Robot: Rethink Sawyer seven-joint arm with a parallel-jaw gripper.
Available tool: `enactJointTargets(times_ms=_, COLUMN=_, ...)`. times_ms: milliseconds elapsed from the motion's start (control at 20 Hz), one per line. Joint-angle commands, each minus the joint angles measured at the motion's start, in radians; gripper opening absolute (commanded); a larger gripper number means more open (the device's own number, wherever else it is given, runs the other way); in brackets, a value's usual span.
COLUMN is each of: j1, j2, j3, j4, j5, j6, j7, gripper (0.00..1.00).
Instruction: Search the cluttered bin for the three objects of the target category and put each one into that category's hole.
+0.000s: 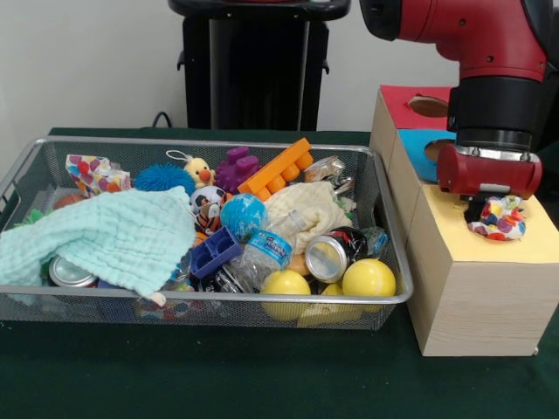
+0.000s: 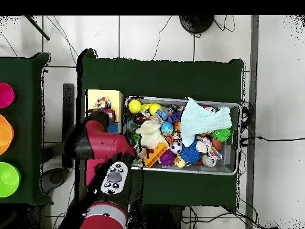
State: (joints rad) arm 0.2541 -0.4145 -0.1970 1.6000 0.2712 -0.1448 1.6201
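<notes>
My gripper hangs over the yellow-topped box at the right. It is shut on a bunched polka-dot cloth, which rests at the box's top where the hole lies; the hole itself is hidden beneath it. This cloth also shows in the overhead view on the yellow top. A second polka-dot cloth lies at the far left corner of the wire-mesh bin. No third one shows.
A mint-green waffle cloth covers the bin's left half. A cream cloth, yellow balls, cans, a bottle and toys fill the rest. The blue-topped box and red-topped box stand behind the yellow one.
</notes>
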Motion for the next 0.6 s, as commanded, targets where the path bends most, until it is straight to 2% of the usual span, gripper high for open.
enactJointTargets(times_ms=50, j1=-0.024, j2=0.232, j3=0.057, j4=0.105, j5=0.048, j6=0.017, j7=0.251, gripper=0.00)
enactJointTargets(times_ms=150, j1=-0.052, j2=0.217, j3=0.083, j4=0.116, j5=0.019, j6=-0.006, j7=0.245, gripper=0.00)
enactJointTargets(times_ms=350, j1=-0.097, j2=0.196, j3=0.121, j4=0.117, j5=-0.020, j6=0.032, j7=0.209, gripper=0.00)
enactJointTargets(times_ms=400, j1=-0.121, j2=0.190, j3=0.148, j4=0.131, j5=-0.020, j6=0.023, j7=0.223, gripper=1.00)
enactJointTargets(times_ms=600, j1=-0.111, j2=0.184, j3=0.134, j4=0.121, j5=-0.013, j6=0.050, j7=0.203, gripper=1.00)
